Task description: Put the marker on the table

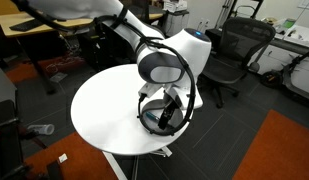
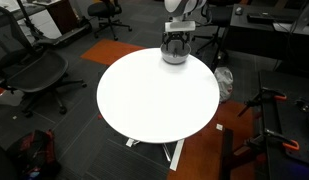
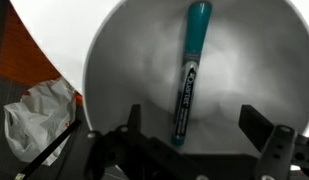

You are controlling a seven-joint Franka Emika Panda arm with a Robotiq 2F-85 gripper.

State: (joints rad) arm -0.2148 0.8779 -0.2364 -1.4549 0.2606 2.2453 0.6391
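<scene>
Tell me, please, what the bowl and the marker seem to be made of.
The bowl looks like brushed metal, possibly steel: grey with soft, blurry reflections. The marker looks like glossy plastic: teal barrel with printed lettering.

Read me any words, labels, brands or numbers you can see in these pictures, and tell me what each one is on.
On the marker, lying in the bowl: white lettering along its dark barrel, reading 'Quartet'.
On the bowl itself: no markings seen.
In both exterior views: nothing legible.
</scene>
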